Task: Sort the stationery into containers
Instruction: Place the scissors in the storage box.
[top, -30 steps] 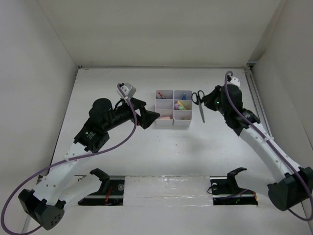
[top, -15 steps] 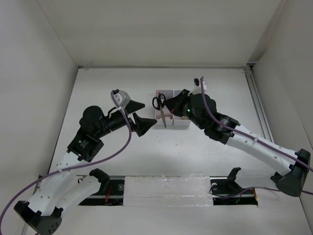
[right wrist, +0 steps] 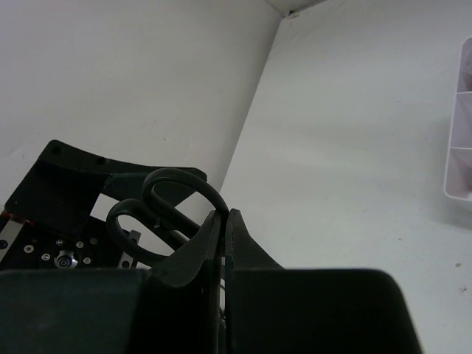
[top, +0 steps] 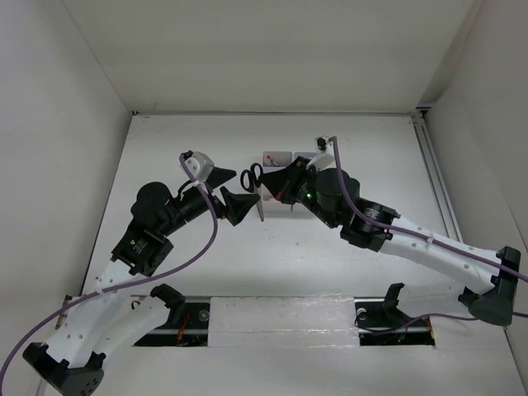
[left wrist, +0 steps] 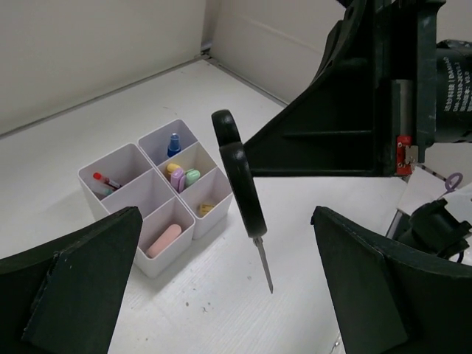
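Black-handled scissors [top: 254, 186] hang blade-down in the air just left of the white organiser tray [top: 277, 155]. My right gripper [top: 268, 186] is shut on one handle loop of the scissors [right wrist: 164, 212]. In the left wrist view the scissors [left wrist: 240, 184] dangle ahead of my open left gripper [left wrist: 225, 214], between its spread fingers [left wrist: 81, 280] and clear of both. The tray [left wrist: 144, 193] holds a red pen [left wrist: 103, 179], a blue piece [left wrist: 174, 141], highlighters [left wrist: 181, 177], a pinkish block [left wrist: 164, 240] and a small yellow bit [left wrist: 206, 209].
The right arm [top: 388, 231] reaches across the table and covers most of the tray from above. White walls close in the table [top: 330, 264] on the left, back and right. A rail [top: 432, 169] runs along the right side.
My right arm has swung left across the tray, carrying the scissors from its right side to its left. My left gripper has drawn back a little, still open.
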